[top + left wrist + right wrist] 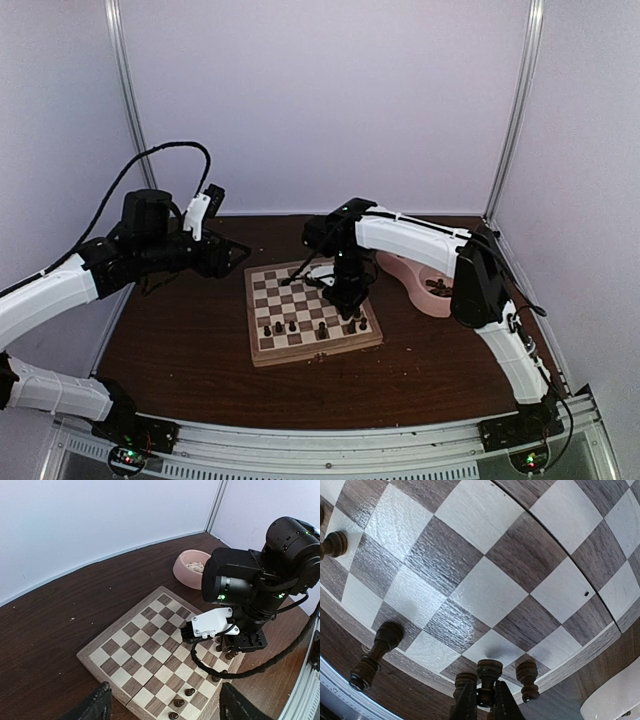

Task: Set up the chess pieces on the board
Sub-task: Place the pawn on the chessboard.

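The board (300, 300) lies in the middle of the table with several dark chess pieces (280, 327) standing along its near rows. My right gripper (486, 701) is shut on a dark piece (489, 672). It holds that piece upright, base down, over a white square by the board's edge, between two standing pieces (527, 679). From above, the right gripper (349, 300) hangs over the board's near right part. My left gripper (226, 256) is open and empty, off the board's far left corner. In its own view the left gripper (165, 692) frames the board (145, 650).
A pink double bowl (420, 282) with pale pieces stands right of the board, also the pink bowl (192, 567) behind the right arm (250, 585). Another dark piece (374, 656) stands near the board's edge. White walls close the table at the back and sides.
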You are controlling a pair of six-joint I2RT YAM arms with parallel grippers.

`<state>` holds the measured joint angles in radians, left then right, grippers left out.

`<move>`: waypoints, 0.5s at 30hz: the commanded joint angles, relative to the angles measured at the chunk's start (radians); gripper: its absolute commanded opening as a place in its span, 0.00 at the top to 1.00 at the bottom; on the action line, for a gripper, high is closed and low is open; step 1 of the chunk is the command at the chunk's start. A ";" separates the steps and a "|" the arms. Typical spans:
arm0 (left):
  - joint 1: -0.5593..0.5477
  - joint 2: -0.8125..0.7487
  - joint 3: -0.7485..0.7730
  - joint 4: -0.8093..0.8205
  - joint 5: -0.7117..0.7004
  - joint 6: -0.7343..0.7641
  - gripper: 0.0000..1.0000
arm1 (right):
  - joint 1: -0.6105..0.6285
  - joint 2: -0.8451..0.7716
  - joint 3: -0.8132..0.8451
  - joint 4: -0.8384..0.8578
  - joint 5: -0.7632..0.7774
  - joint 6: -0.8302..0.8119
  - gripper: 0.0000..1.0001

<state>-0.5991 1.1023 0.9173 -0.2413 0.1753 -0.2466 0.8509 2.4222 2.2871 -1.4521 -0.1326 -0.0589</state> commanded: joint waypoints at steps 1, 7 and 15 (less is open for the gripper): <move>-0.001 0.005 -0.001 0.022 -0.004 0.014 0.26 | -0.001 0.019 0.036 -0.018 0.025 -0.010 0.87; -0.001 0.005 -0.001 0.022 -0.004 0.014 0.26 | -0.001 0.023 0.045 -0.019 0.018 -0.011 0.84; -0.001 0.002 -0.003 0.022 -0.008 0.018 0.26 | -0.001 0.025 0.046 -0.020 0.013 -0.010 0.81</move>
<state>-0.5991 1.1057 0.9173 -0.2417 0.1753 -0.2440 0.8509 2.4287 2.3066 -1.4559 -0.1307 -0.0643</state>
